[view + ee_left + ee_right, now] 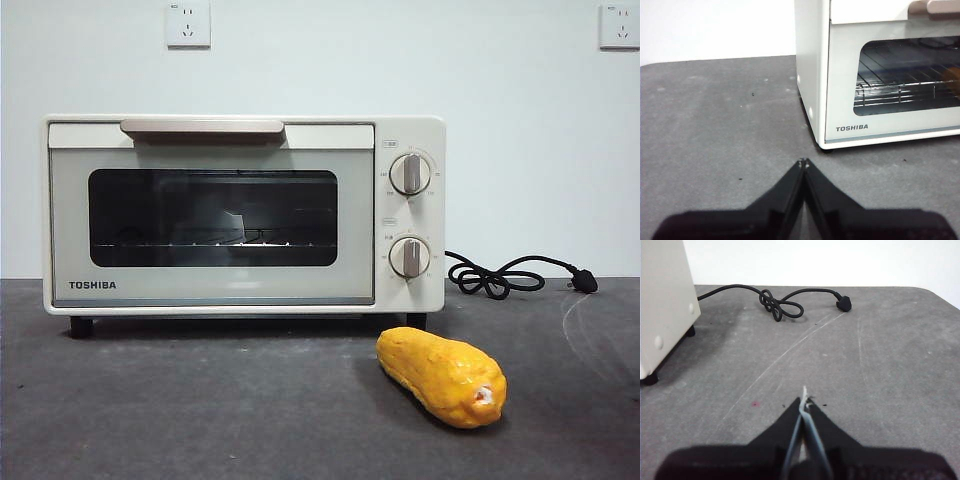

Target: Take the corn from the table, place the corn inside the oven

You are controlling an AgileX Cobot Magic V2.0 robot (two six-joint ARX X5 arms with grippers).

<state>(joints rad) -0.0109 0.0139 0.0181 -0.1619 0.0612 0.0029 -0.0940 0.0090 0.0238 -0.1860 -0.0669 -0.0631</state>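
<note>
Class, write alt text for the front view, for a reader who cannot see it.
A yellow-orange corn cob lies on a dark grey table in front of a closed cream-white TOSHIBA toaster oven, below its two knobs. The oven's black cord lies unplugged beside it; no gripper shows.

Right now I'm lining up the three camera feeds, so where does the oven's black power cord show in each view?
Front view: the cord lies coiled on the table, right of the oven, its plug toward the right edge.
Left wrist view: not in it; only the oven's front and side show.
Right wrist view: the cord runs knotted from the oven's side across the far part of the table.
Shared landmark: the cream-white oven.
</note>
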